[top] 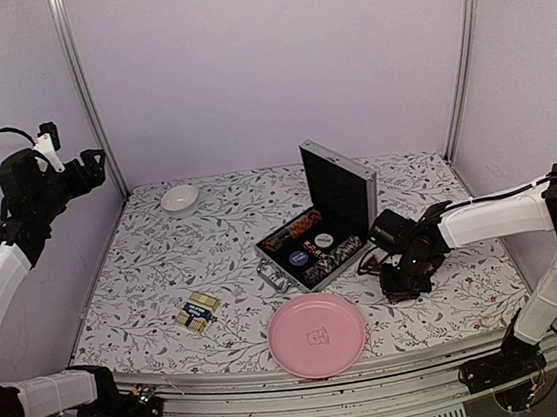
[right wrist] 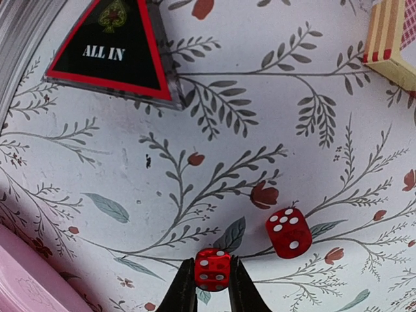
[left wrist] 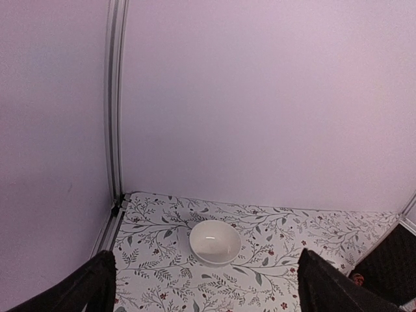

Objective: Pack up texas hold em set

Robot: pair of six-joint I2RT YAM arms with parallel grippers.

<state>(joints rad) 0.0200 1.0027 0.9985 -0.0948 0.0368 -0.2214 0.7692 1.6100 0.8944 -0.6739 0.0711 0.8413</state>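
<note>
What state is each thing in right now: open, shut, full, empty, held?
Case: open, lid upright.
Left hand: open, holding nothing.
Right hand: shut on red die.
Second die: loose, not held.
Card decks: outside the case.
Pink plate: empty.
White bowl: empty.

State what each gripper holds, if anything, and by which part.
The right gripper pinches one red die by two opposite side faces, on the tablecloth. The left gripper is open, holding nothing.

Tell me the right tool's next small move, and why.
Probably lift straight up a little: the right tool pinches one red die from both sides on the cloth, so the grip looks made. A second die lies close beside it, so sliding sideways could knock it.
</note>
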